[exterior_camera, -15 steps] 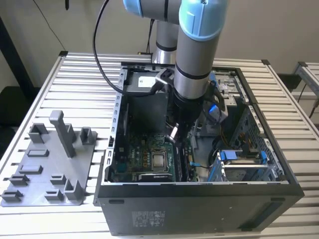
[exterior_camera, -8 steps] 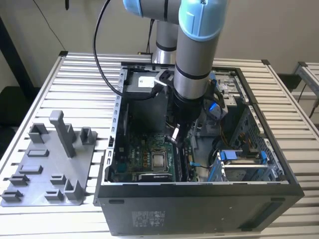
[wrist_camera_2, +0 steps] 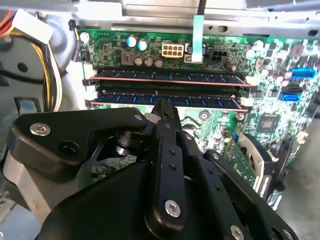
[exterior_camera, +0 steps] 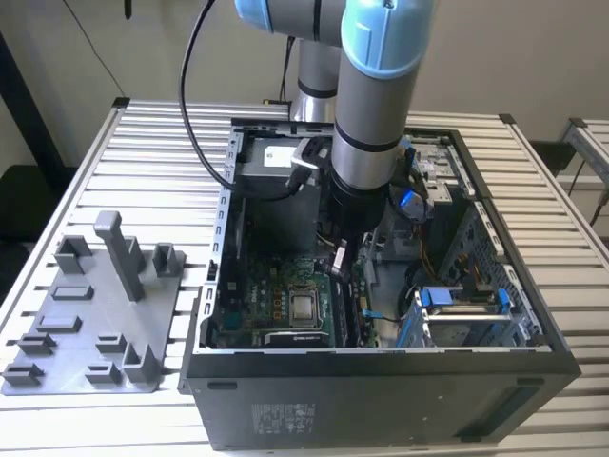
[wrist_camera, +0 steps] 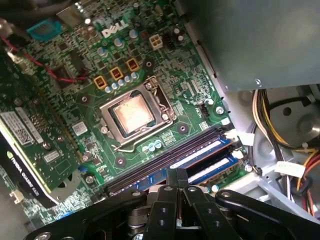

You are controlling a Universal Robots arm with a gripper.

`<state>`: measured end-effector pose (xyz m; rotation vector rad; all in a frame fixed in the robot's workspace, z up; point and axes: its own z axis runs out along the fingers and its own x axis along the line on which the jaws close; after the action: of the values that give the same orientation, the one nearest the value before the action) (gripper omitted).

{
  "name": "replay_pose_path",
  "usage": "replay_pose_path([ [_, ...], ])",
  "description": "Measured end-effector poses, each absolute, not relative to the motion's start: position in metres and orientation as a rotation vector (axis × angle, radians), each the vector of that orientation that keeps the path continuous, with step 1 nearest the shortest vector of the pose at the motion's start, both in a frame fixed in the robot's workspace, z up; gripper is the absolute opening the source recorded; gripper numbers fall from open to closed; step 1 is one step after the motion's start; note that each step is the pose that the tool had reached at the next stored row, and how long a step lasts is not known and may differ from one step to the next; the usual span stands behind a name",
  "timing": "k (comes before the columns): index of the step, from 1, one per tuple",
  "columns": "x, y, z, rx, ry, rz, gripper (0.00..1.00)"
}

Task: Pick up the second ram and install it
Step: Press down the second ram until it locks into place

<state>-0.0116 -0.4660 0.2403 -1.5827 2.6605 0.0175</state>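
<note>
The second ram (wrist_camera_2: 205, 97), a long dark strip, stands in the motherboard slot nearer my fingers, with white latches at both ends. My gripper (wrist_camera_2: 162, 106) is shut with its tips on the middle of that strip's upper edge. In the first wrist view the gripper (wrist_camera: 176, 174) sits on the line of the second ram (wrist_camera: 212, 159), between blue slots. Another ram (wrist_camera_2: 170, 76) is seated in the slot just beyond. In the exterior view the gripper (exterior_camera: 340, 269) reaches down inside the open computer case (exterior_camera: 381, 400).
A processor socket (wrist_camera: 132, 112) lies beside the slots and a graphics card (wrist_camera: 25, 135) lies beyond it. A grey power supply (wrist_camera: 260, 40) and bundled cables (wrist_camera: 280, 120) crowd one side. Blue drive-bay clips (exterior_camera: 457, 297) sit at the exterior view's right, a grey fixture plate (exterior_camera: 95, 314) at its left.
</note>
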Motion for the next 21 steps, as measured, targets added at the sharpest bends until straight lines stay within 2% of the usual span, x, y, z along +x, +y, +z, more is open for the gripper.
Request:
replay_pose_path([
  [21,-0.0116,-0.466,0.2391,-2.032,2.336,0.022,0.11],
])
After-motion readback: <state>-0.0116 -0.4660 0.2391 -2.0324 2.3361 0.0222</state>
